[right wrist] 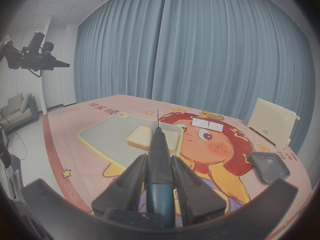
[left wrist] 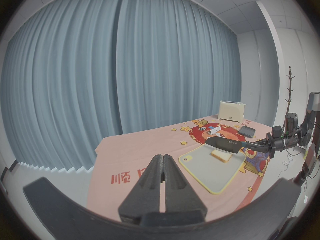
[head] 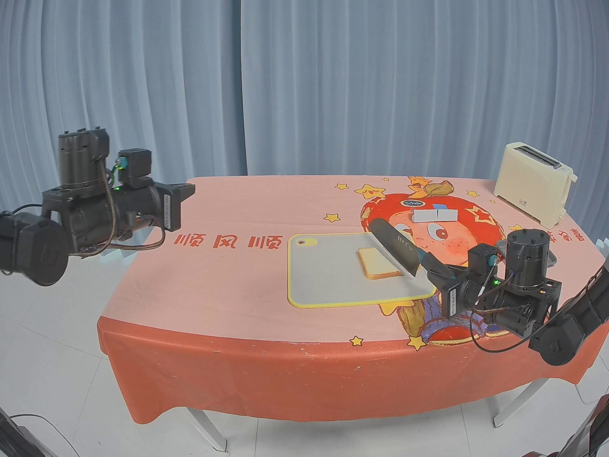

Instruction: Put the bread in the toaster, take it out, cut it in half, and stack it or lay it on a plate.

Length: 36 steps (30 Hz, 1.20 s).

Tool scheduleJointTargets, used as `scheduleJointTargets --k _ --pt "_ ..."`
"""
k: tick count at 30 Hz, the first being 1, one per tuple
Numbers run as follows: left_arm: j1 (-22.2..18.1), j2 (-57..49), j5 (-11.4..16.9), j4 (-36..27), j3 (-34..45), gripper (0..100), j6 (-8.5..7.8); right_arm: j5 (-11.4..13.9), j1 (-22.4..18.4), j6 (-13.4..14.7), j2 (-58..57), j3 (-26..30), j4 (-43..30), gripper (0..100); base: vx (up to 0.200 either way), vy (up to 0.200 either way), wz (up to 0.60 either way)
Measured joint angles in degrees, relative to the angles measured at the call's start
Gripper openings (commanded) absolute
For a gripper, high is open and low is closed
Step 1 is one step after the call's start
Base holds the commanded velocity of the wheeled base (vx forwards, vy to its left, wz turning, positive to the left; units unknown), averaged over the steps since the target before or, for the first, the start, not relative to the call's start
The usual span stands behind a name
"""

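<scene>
A table (head: 241,287) draped in an orange-pink cloth printed with a cartoon face and stars stands on a pale floor. A blue-grey curtain (head: 317,65) closes the room behind it.

At the near right corner the right gripper (head: 442,276) (right wrist: 159,159) pinches the dark handle of a knife (head: 394,244) (right wrist: 159,150), a finger on each side. The blade reaches out from the jaws toward the middle of the table. Just beyond the jaws lies a grey cutting board (head: 323,274) (right wrist: 106,135) with a yellow rim. The bread (head: 379,263) (right wrist: 143,137) lies flat on the board's right end, the end nearest that gripper. The blade is over the slice's right part. From the right wrist view it shows edge-on, lined up across the slice. I cannot tell whether the edge touches the bread.

The left gripper (head: 181,199) (left wrist: 162,157) hangs raised at the table's left side, well apart from the board. Its jaws are pressed together on nothing.

Farther back, small white blocks (head: 435,215) lie on the printed face. A dark square plate (right wrist: 269,165) sits to the right, and a cream toaster (head: 531,182) stands at the far right corner.

Count: one slice of bread, cut in two, one knife, one board, one plate, one toaster.
</scene>
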<state>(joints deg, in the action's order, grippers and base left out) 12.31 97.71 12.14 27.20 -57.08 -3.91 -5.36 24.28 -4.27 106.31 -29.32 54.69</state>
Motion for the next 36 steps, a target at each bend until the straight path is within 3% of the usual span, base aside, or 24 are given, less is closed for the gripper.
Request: scheduleJointTargets --k 6,10,16,22,28,36 --pt "-1.24 -7.55 -0.43 0.35 8.35 0 0.28 0.12 0.30 0.17 0.00 -0.30 0.09 0 0.000 0.000 0.00" --pt "-1.55 -12.42 -0.55 2.66 13.47 0 1.34 0.17 0.77 0.28 -0.34 -0.50 0.11 0 0.000 0.000 0.00" --pt "-1.66 -17.25 -0.54 9.07 22.47 0 4.73 0.11 1.23 0.41 -1.11 -0.85 0.11 0 0.000 0.000 0.00" --pt "-3.17 -20.15 -0.21 21.65 29.66 0 8.80 -0.18 2.08 0.55 -1.44 -1.39 0.20 0 0.000 0.000 0.00" --pt "-8.44 -21.20 0.11 24.17 31.54 0 10.05 -0.49 2.78 0.60 -1.38 -1.61 3.56 0 0.000 0.000 0.00" --pt "-9.92 -21.60 0.17 27.45 31.26 0 10.23 -0.62 4.13 0.61 -0.33 -1.08 6.31 0 0.000 0.000 0.00"
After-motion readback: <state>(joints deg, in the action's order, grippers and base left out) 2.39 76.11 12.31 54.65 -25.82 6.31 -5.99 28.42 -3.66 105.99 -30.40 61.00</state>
